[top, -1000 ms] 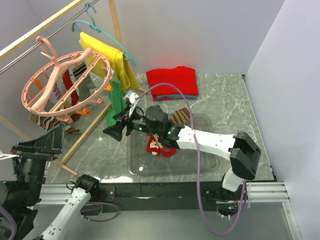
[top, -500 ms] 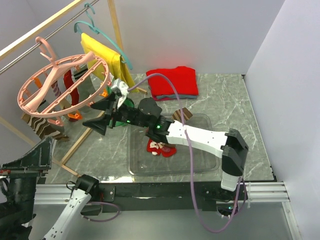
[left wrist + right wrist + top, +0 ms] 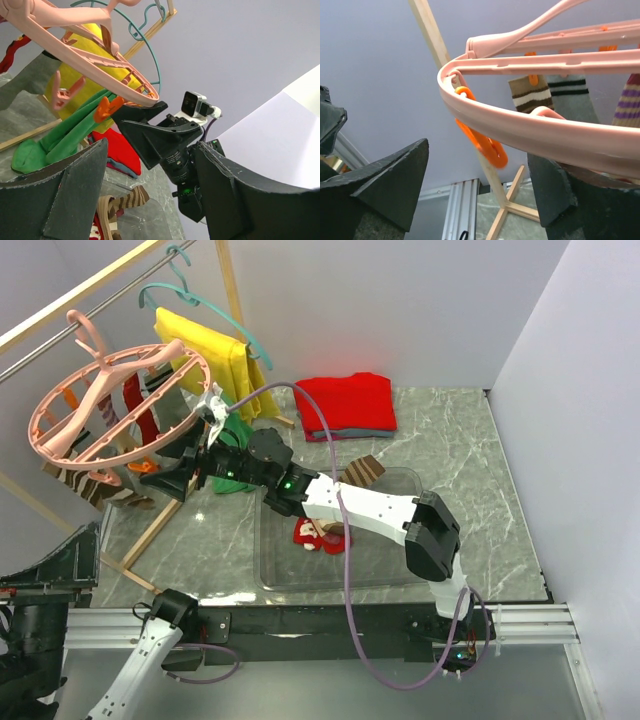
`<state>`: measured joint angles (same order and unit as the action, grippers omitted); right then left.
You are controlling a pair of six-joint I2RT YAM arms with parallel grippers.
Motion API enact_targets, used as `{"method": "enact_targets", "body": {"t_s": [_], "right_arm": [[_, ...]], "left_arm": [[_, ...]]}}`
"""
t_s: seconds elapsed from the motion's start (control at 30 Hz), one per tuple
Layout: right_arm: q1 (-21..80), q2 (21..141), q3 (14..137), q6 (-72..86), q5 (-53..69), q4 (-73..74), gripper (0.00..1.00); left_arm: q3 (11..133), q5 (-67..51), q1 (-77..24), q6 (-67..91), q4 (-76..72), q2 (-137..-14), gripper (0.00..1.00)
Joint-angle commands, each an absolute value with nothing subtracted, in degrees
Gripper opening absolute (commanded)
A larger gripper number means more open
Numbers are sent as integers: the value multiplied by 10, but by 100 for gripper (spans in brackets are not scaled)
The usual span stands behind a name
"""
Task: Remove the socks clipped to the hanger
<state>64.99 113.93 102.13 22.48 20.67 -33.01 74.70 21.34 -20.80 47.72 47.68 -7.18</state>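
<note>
Beneath curved pink plastic hanger (image 3: pixel 520 127): striped knit socks (image 3: pixel 530 97); oval orange clip (image 3: pixel 485 142).

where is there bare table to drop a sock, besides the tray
Table right of the tray and red garment is bare up to the wall. A smaller patch lies between rack foot and tray. Crowded under the hanger, around the right hand and green cloth.
</note>
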Motion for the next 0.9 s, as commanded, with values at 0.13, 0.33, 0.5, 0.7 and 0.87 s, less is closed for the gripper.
{"method": "enact_targets", "body": {"t_s": [0.13,0.33,0.5,0.7,0.87], "right_arm": [[651,1149,1055,250,204,-375,73],[660,1132,1005,262,151,-431,68],[674,1119,959,263,109,-485,68],[691,1121,941,251,69,-518,66],[698,1129,948,245,62,-523,64]], "left_arm": [[764,225,-205,471,490,-65,75],[766,229,-205,472,495,-60,75],[766,225,-205,477,499,-58,75],[777,223,-205,483,516,-62,75],[793,221,-205,483,531,-65,75]]}}
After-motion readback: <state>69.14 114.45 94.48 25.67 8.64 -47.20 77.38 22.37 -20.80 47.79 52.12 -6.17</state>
